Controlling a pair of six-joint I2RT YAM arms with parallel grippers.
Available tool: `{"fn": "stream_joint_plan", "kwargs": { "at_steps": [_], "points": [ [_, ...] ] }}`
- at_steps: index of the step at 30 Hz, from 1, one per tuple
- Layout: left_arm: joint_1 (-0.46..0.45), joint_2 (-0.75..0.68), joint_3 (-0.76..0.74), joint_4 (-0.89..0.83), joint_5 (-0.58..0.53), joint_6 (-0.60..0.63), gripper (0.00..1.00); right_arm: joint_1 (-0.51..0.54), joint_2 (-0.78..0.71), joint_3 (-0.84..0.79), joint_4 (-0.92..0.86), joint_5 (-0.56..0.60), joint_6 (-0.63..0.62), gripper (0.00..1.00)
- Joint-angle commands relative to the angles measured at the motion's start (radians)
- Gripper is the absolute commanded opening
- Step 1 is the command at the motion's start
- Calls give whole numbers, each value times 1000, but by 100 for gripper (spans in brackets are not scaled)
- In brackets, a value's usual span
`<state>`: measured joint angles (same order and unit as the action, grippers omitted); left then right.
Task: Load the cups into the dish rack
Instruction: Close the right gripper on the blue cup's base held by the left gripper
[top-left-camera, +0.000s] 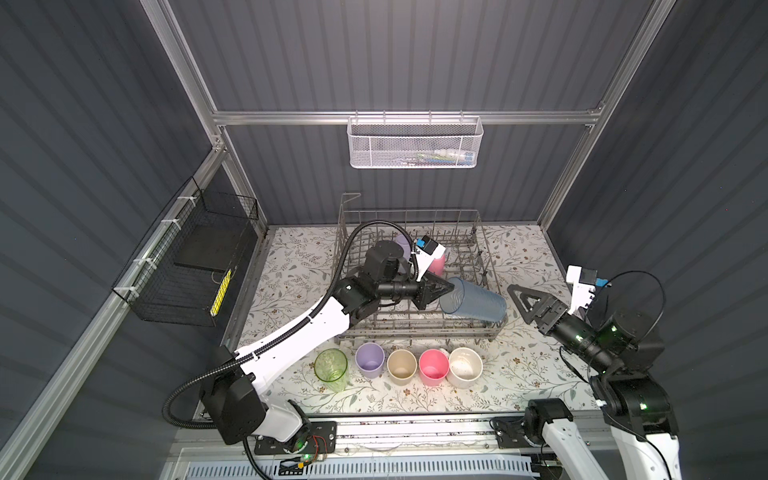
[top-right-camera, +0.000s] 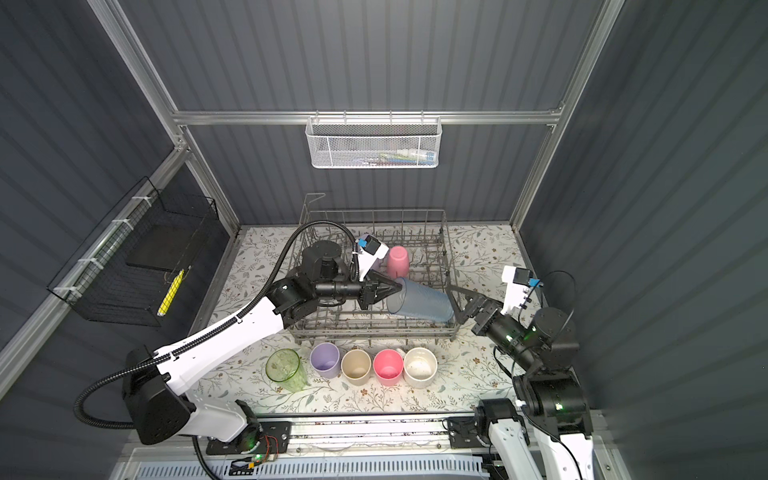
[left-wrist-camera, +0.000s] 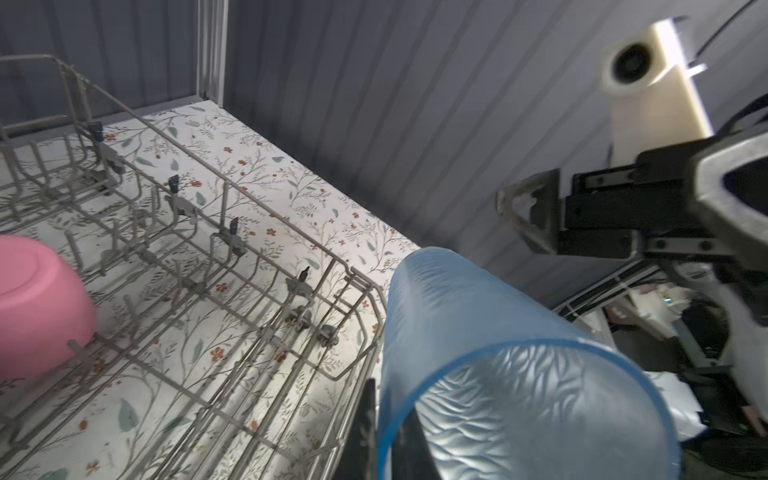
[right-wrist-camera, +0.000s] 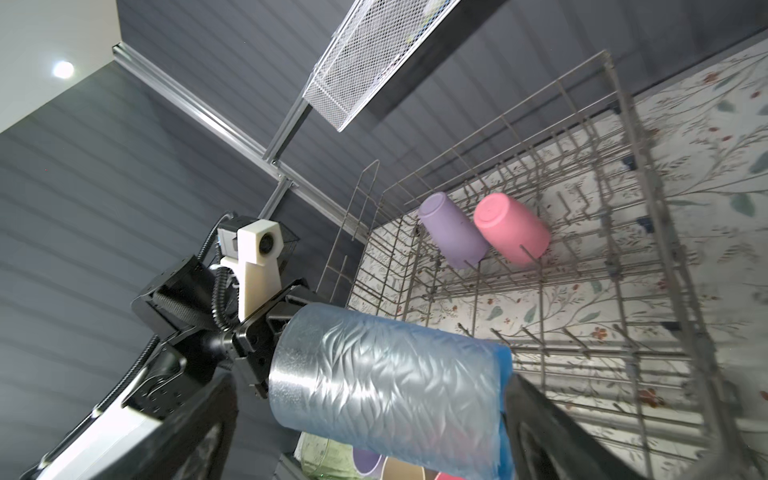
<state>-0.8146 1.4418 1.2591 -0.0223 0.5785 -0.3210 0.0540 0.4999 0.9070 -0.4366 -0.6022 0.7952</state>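
Note:
A clear blue cup (top-left-camera: 473, 301) (right-wrist-camera: 386, 374) hangs on its side over the front right corner of the grey wire dish rack (top-left-camera: 415, 332) (top-right-camera: 374, 330). My left gripper (top-left-camera: 451, 288) (left-wrist-camera: 384, 415) is shut on its rim. My right gripper (top-left-camera: 519, 305) (right-wrist-camera: 374, 436) stands open at the cup's base end, with its fingers apart from the cup. A lilac cup (right-wrist-camera: 453, 230) and a pink cup (right-wrist-camera: 513, 235) sit upside down in the rack. In front of the rack stand green (top-left-camera: 331, 369), lilac (top-left-camera: 370, 359), cream (top-left-camera: 402, 365), pink (top-left-camera: 434, 367) and wide cream (top-left-camera: 465, 366) cups.
A white mesh basket (top-left-camera: 415, 143) hangs on the back wall. A black wire basket (top-left-camera: 187, 266) is fixed to the left wall. The rack's tall wire sides rise round the tines. The table carries a floral cover.

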Motion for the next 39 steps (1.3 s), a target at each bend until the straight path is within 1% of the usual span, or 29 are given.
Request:
{"fn": "stream_joint_plan", "kwargs": {
  "at_steps": [1, 3, 6, 9, 10, 14, 16, 20, 21, 25, 29, 32, 39],
  "points": [
    [41, -28, -54, 290, 181, -161, 0, -2, 17, -46, 168, -146, 71, 99],
    [70, -26, -100, 445, 231, -256, 0, -9, 23, -80, 228, -178, 111, 99],
    [113, -11, -146, 633, 279, -387, 0, -23, 34, -126, 332, -233, 183, 99],
    [144, 5, -180, 780, 302, -494, 0, -33, 49, -148, 381, -265, 216, 99],
    [151, 9, -184, 796, 304, -509, 0, -35, 53, -146, 379, -273, 213, 99],
    [156, 17, -180, 755, 310, -486, 0, -36, 65, -153, 396, -296, 222, 99],
    [155, 21, -179, 742, 309, -479, 0, -36, 69, -169, 445, -312, 259, 99],
    [155, 38, -175, 737, 321, -472, 0, -36, 78, -213, 593, -339, 372, 99],
    [155, 44, -173, 742, 323, -477, 0, -36, 82, -215, 611, -344, 383, 99],
    [155, 71, -173, 796, 331, -513, 0, -34, 96, -214, 620, -356, 386, 99],
    [156, 110, -172, 865, 343, -565, 0, -27, 107, -226, 680, -363, 426, 98],
    [155, 130, -173, 907, 347, -593, 0, -15, 131, -215, 687, -390, 428, 97],
    [155, 138, -166, 894, 359, -590, 0, 7, 154, -212, 681, -383, 423, 95]
  ]
}}
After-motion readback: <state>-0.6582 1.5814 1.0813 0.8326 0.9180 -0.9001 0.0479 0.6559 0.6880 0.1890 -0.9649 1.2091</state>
